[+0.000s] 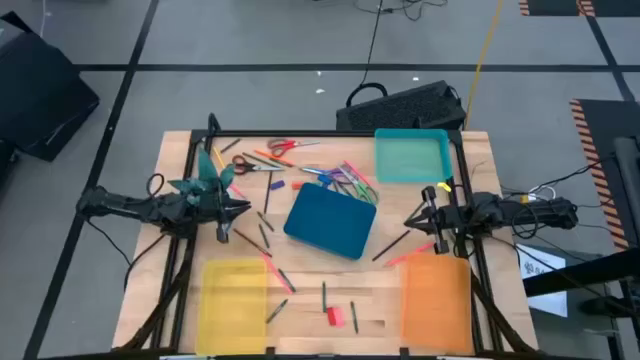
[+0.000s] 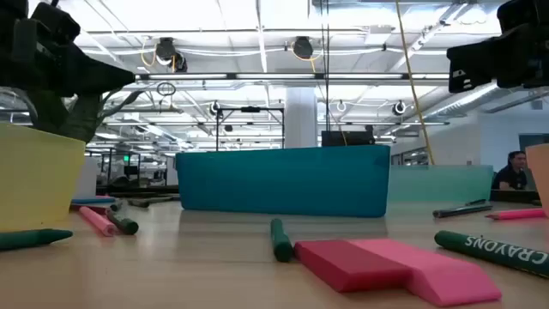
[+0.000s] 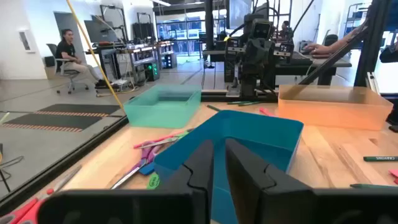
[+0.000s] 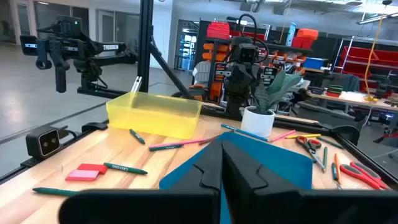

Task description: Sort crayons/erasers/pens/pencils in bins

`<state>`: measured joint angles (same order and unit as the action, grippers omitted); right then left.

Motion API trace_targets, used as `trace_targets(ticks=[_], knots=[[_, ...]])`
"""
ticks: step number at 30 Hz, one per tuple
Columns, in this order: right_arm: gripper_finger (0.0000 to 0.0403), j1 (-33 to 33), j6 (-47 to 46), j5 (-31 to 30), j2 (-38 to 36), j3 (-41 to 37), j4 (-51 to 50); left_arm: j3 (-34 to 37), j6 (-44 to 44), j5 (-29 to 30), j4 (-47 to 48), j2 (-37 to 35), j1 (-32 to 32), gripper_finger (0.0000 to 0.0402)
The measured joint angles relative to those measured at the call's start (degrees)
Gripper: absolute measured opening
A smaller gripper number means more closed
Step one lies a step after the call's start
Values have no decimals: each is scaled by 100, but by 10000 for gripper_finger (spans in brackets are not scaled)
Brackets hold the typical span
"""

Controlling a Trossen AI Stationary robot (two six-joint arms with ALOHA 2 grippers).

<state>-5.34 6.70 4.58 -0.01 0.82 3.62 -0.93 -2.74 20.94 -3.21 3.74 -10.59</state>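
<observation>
The wooden bench [image 1: 180, 180] carries a dark blue bin [image 1: 330, 222] at its middle, lying at a slant (the landmark for the rest). Beyond it toward the far right corner sits the teal bin [image 1: 412, 156]; the orange bin [image 1: 436, 292] lies off its near right side and the yellow bin [image 1: 235, 292] off its near left. The left pincer [image 1: 243, 208] hangs just left of the blue bin, fingers nearly closed on nothing; the right pincer [image 1: 410, 221] hangs just right of it, fingers pressed together, also empty. Scissors [image 1: 282, 146] and loose crayons lie beyond the blue bin. Two red and pink erasers [image 1: 334, 316] rest on the near side of it, between the yellow and orange bins.
</observation>
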Motion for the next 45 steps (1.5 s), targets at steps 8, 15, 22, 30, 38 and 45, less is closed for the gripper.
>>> trace_targets(ticks=[8, 15, 22, 30, 38, 45], knots=[[0, 0, 2, 0, 0, 0, 0, 2, 0, -1, 1, -1, 0, 44], [0, 0, 0, 0, 0, 0, -1, 0, -1, 1, -1, 0, 1, 44], [0, 0, 0, 0, 0, -2, 0, 0, 0, 1, -1, -1, 0, 44], [0, 90, 0, 2, 55, 0, 5, 1, -1, 0, 0, -1, 1, 44], [0, 85, 1, 0, 57, 0, 0, 0, 0, -1, -1, -1, 0, 44], [0, 85, 43, 0, 59, -1, 26, 0, 0, 1, 0, -1, 1, 44]])
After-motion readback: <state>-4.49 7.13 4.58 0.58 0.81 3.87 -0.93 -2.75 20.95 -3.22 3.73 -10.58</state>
